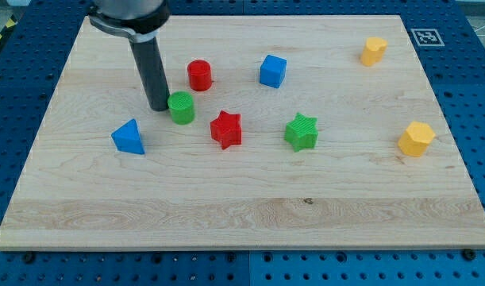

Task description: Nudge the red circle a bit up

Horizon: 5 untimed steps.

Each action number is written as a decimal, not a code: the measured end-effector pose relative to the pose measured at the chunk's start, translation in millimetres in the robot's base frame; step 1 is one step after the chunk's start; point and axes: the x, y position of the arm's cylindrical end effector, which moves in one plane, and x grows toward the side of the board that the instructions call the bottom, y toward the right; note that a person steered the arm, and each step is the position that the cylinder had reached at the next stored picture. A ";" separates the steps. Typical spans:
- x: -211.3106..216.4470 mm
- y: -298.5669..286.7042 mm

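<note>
Red circle (199, 75) is seen standing on the wooden board (226, 206), just above and to the right of the green circle (181, 107). My tip (159, 107) is set touching the green circle's left side, nothing gripped. A red star (225, 129) lies right of the green circle, a blue cube (272, 71) farther up-right

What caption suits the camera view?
My tip rests left of the green circle, below-left of the red circle on the board.
</note>
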 end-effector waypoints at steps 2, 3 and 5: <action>47.3 44.5; 65.1 58.0; 43.8 43.6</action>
